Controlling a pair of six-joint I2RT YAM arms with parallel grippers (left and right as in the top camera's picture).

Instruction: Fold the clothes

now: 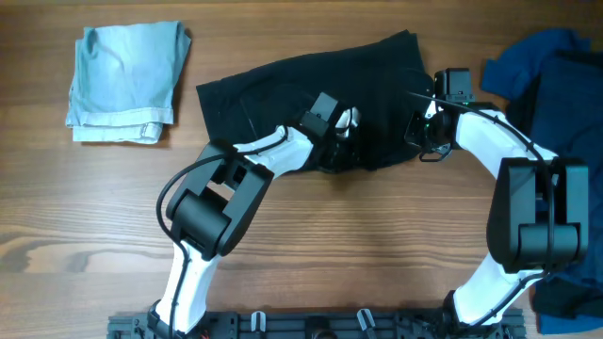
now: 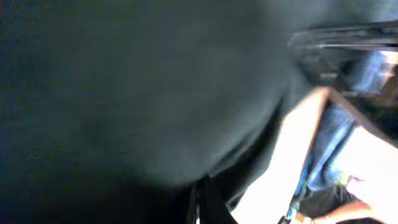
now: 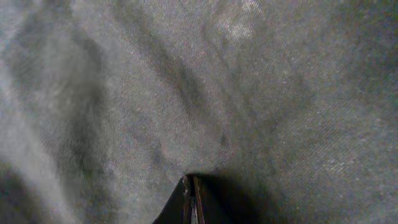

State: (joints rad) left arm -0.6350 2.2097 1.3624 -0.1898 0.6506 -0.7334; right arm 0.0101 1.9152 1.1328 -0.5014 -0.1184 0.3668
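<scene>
On the left of the wooden surface (image 1: 377, 245) lies a folded pale blue garment (image 1: 127, 83). The black shorts (image 1: 273, 94) are spread at the middle. My left tool (image 2: 198, 200) is closed, pinching their cloth near the lower edge. My right tool (image 3: 191, 196), at the shorts' right edge, is closed on the same black cloth, which creases toward its tips. At the far right sit heaped dark blue garments (image 1: 551, 66).

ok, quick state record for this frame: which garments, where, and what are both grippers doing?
in work: black shorts, rumpled, mid-table
left gripper: shut, pinching the shorts' near edge
right gripper: shut, black fabric bunched at its tips
folded: pale blue garment, far left, apart from the shorts
unfolded: dark blue garments, heaped at the right edge
surface: wooden table
</scene>
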